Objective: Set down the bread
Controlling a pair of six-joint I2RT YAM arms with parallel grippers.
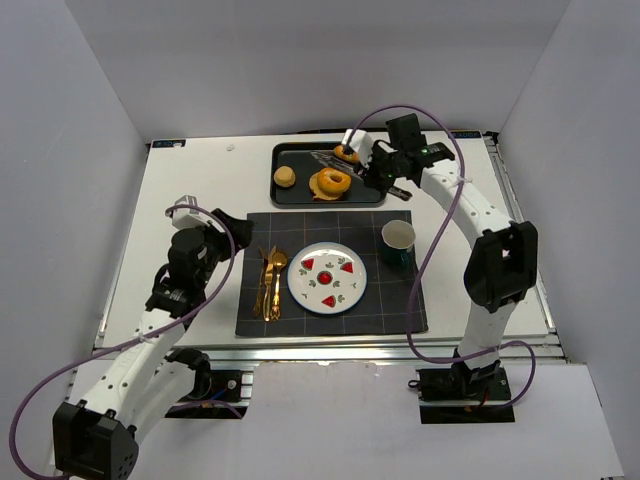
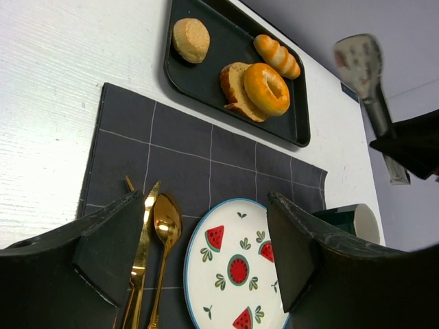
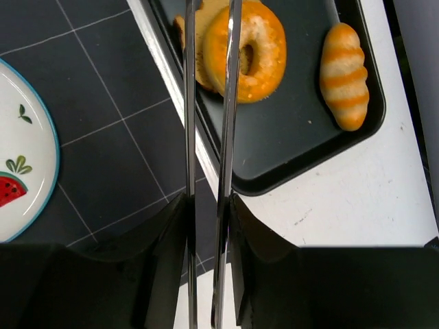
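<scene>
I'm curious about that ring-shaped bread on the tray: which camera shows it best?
Left wrist: the ring-shaped bread appears whole and unobstructed. Right wrist shows it larger but crossed by the tongs; top external shows it tiny.

Black rectangular tray (image 1: pixel 300 157) holding golden breads (image 1: pixel 330 183); silver metal tongs (image 1: pixel 328 158) in right pincer (image 1: pixel 375 172) above; round white watermelon-print plate (image 1: pixel 326 277) nearby.

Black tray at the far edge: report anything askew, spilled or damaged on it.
The glazed orange ring bagel lies tilted, propped on a brown bread slice instead of flat on the black tray. Nothing looks spilled or damaged.
</scene>
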